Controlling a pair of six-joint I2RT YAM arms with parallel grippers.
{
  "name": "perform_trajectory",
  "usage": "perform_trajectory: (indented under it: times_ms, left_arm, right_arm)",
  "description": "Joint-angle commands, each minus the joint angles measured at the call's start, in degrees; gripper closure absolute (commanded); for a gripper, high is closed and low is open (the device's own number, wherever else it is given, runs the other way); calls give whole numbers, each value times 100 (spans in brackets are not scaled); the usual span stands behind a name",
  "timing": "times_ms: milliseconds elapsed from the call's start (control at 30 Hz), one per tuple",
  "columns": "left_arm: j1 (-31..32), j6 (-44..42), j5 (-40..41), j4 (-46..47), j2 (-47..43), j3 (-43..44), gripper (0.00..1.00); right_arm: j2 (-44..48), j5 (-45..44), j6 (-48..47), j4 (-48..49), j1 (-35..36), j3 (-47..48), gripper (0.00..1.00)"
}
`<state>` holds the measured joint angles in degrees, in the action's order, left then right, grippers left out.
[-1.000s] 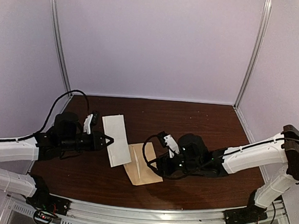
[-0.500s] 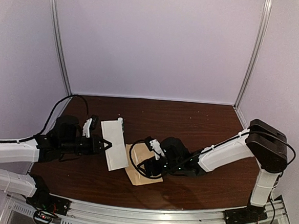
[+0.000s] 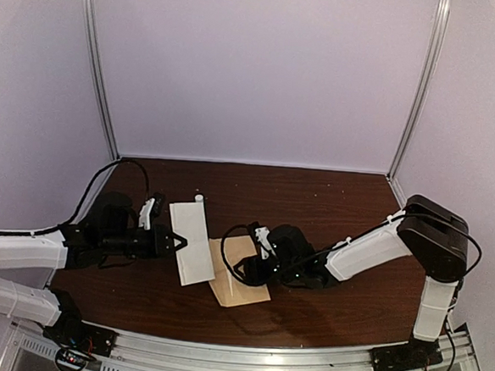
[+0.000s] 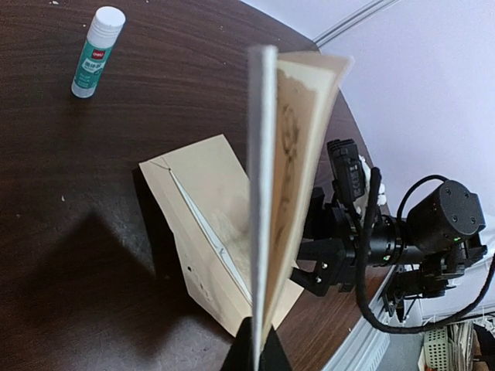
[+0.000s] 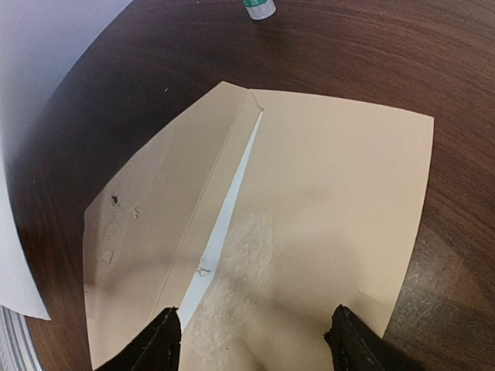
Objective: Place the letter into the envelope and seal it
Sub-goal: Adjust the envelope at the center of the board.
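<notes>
- Left gripper [image 4: 255,354]: jaws closed on the near edge of the letter [image 4: 267,178]. The folded sheet stands edge-on, straight out from the fingertips, and its leaves splay apart at the far end.
- Right gripper [image 5: 255,344]: fingers spread wide with nothing between them. Whether the tips press on the paper cannot be told.
- The envelope [image 5: 309,193] lies flat on the table [image 3: 340,200], directly ahead of and between the right fingers. A pale slit runs away from just inside one fingertip toward the far corner; judged to be the mouth beside the flap fold.
- The letter's far end hangs just beside the envelope, ahead of the left fingertips, and is not yet inside.
- Step in hand, as judged: pin the envelope and feed the letter into the mouth.
- Recommendation: the right fingers should bear down on the body panel, short of the slit, so the mouth is not pinched closed.
- Recommendation: tilt the letter low and lead with one corner, both leaves together. The splayed leaves risk catching the lip.
- Risk: thin paper will buckle if pushed while the envelope slides.
- The glue stick [image 4: 97,52] lies well beyond the left fingertips, off to one side.
</notes>
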<state>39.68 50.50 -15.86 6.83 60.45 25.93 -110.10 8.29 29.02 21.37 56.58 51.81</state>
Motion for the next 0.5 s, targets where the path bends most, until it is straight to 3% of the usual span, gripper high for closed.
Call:
perform_trajectory:
  times_ms: [0, 467]
  left_arm:
    - [-56, 63, -181, 408, 143, -3, 100]
    - [-53, 98, -329, 583, 341, 40, 100]
  right_arm:
    - [-79, -221, 323, 24, -105, -277, 33]
    - [263, -751, 920, -232, -257, -885, 36]
